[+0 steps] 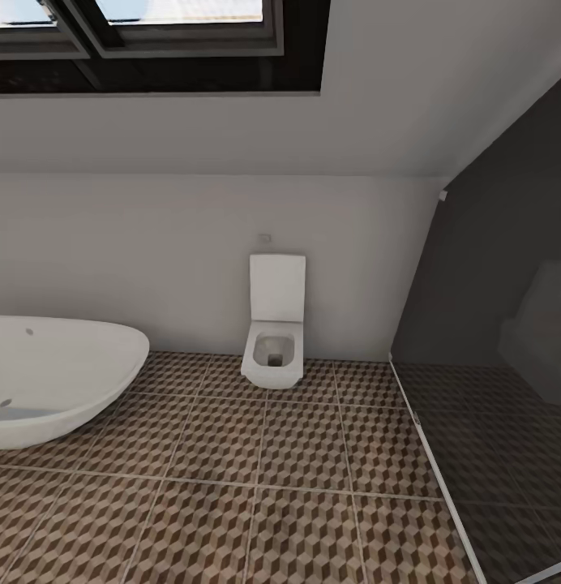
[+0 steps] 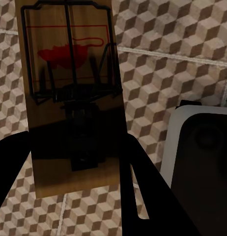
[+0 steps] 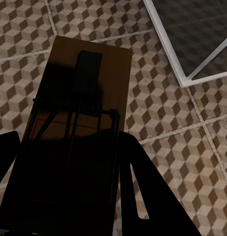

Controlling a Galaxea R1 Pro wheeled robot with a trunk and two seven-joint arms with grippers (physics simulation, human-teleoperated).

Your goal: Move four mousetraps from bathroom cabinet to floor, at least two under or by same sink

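I am carrying one mousetrap clenched in my left tool and another mousetrap in my right tool above the tiled floor, neither set down yet.

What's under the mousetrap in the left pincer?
Cube-patterned floor tiles lie below the mousetrap held in the left pincer. The board covers the tiles directly beneath it, so anything there can't be seen.

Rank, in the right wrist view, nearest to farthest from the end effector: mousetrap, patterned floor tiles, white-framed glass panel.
1. Tan wooden mousetrap, held between the right end effector fingers.
2. Brown cube-patterned floor tiles, below the trap.
3. White-framed dark glass panel, off in the corner.
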